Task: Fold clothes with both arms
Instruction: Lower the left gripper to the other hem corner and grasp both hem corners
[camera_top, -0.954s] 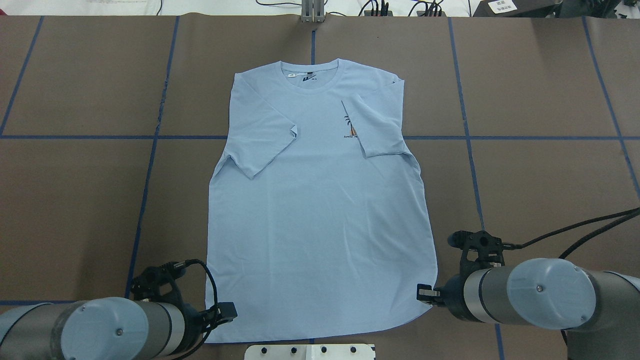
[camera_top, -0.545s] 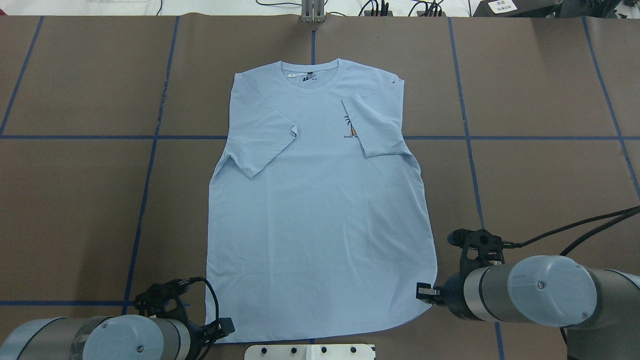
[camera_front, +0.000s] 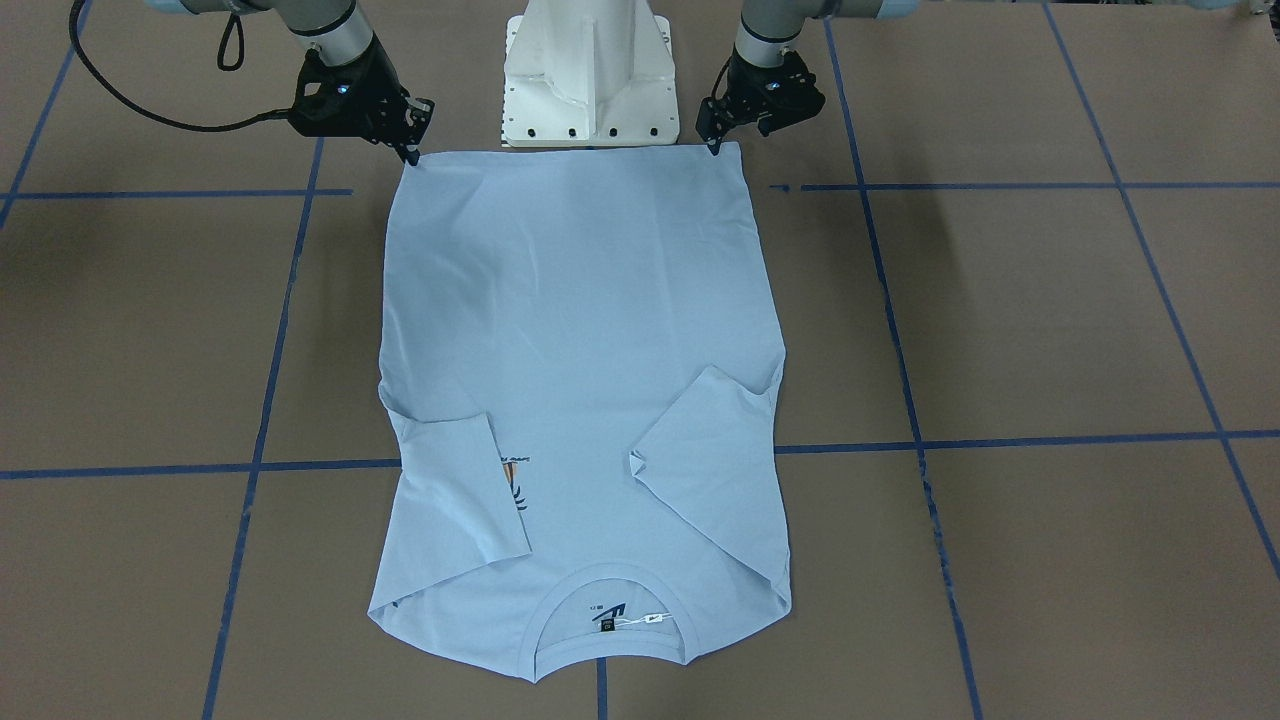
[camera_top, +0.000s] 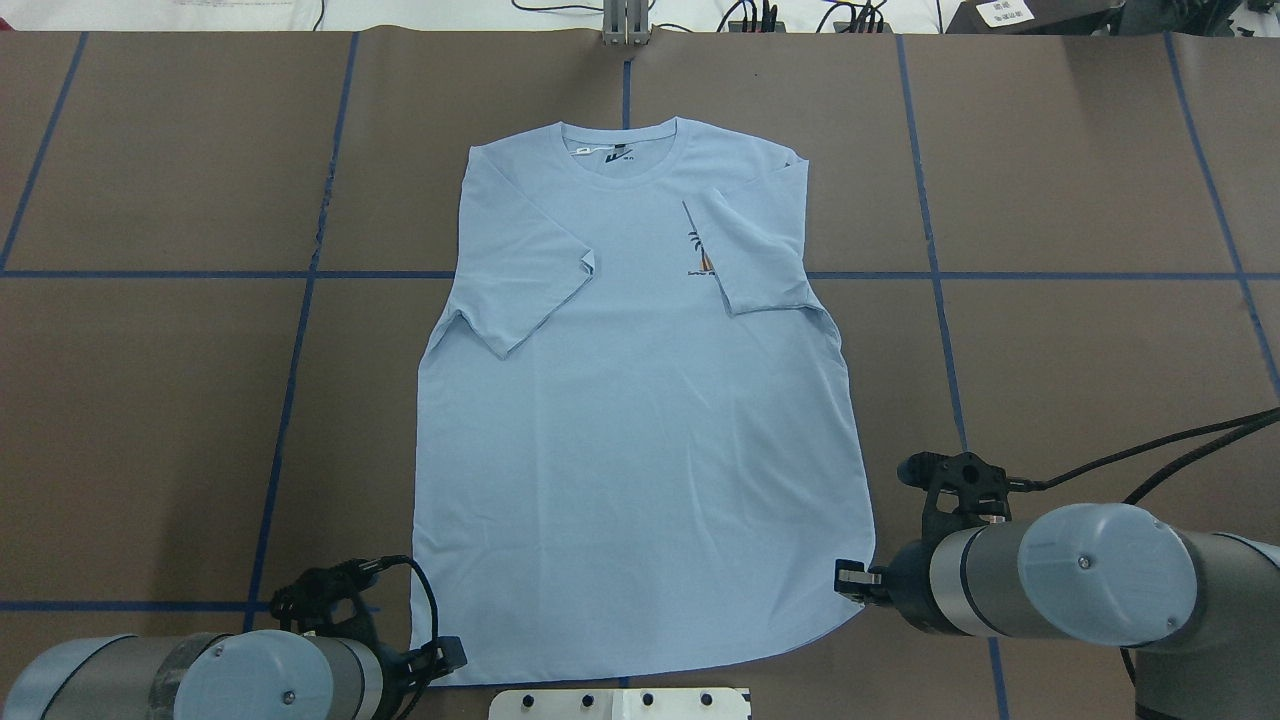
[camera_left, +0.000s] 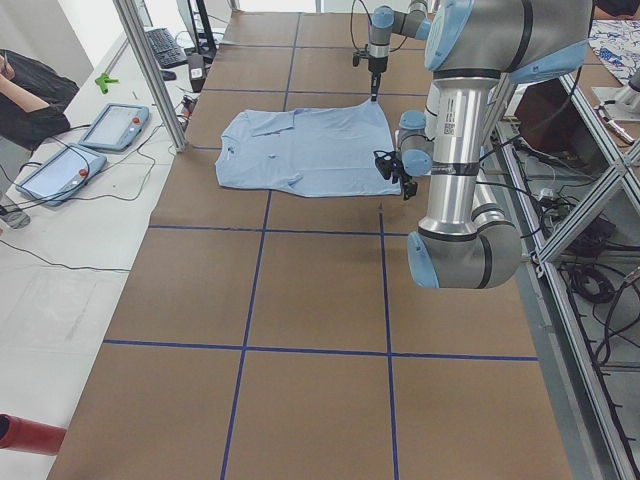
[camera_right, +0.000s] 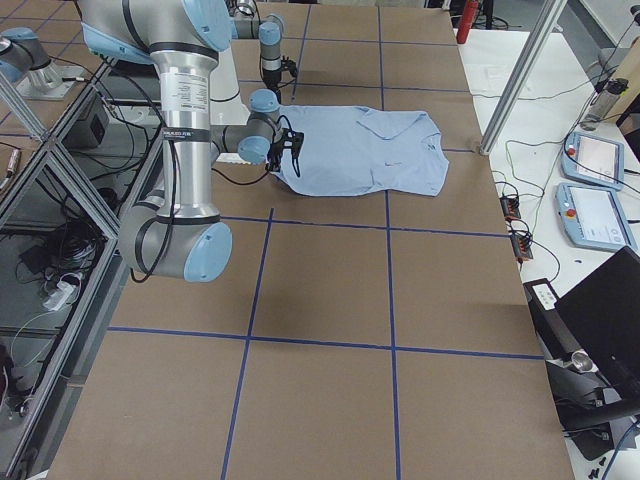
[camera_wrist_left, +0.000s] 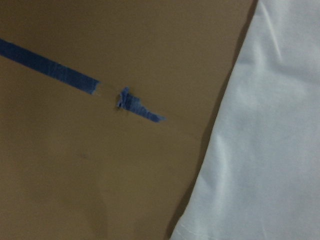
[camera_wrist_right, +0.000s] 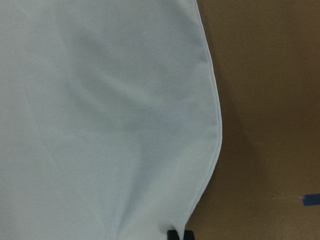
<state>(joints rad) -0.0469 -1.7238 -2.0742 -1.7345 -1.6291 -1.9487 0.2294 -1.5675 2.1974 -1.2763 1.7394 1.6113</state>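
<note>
The left end effector sits low over the worktop, right at the near left corner of the T-shirt's hem. Its fingers are too small and hidden to show whether they are apart, together or pinching cloth, so I cannot tell. Its wrist camera shows only brown surface, a torn strip of blue tape and the shirt's edge.

The pale blue T-shirt lies flat in the middle of the worktop, front up, with the hem toward the robot and the collar at the far side. Both short sleeves are folded inward onto the body: the left sleeve lies slanted across the chest, and the right sleeve covers part of the small palm print. A white pedestal base stands just beyond the hem, between the two arms.

The right end effector is at the rounded near right corner of the hem. Its wrist camera shows a dark fingertip touching the cloth's edge, and the fingers are closed on it.
</note>
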